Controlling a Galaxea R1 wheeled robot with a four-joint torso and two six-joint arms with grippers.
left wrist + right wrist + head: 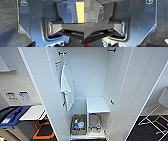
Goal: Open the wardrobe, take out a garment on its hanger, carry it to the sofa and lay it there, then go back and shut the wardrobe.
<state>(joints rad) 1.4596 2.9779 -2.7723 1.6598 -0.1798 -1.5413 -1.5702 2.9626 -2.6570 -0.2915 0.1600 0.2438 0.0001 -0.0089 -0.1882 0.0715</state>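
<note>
The wardrobe point(86, 77) stands straight ahead with both white doors swung wide, the left door point(37, 89) and the right door point(140, 92) framing a white inside. A white T-shirt point(67, 87) hangs on a hanger at the inner left, under a dark rail fitting point(62, 53). A second fitting point(111, 50) sits at the upper right with nothing on it. Low inside are a white shelf box point(97, 105) and a brown basket point(78, 125) of small items. Both wrist views show the robot's dark plate and bar over dark carpet.
Left of the wardrobe are a blue bin point(12, 117), a white tabletop point(33, 112) and an orange frame point(44, 132) on the floor. A white wire rack point(155, 122) stands at the right on dark floor. A yellow patch point(80, 11) shows in the left wrist view.
</note>
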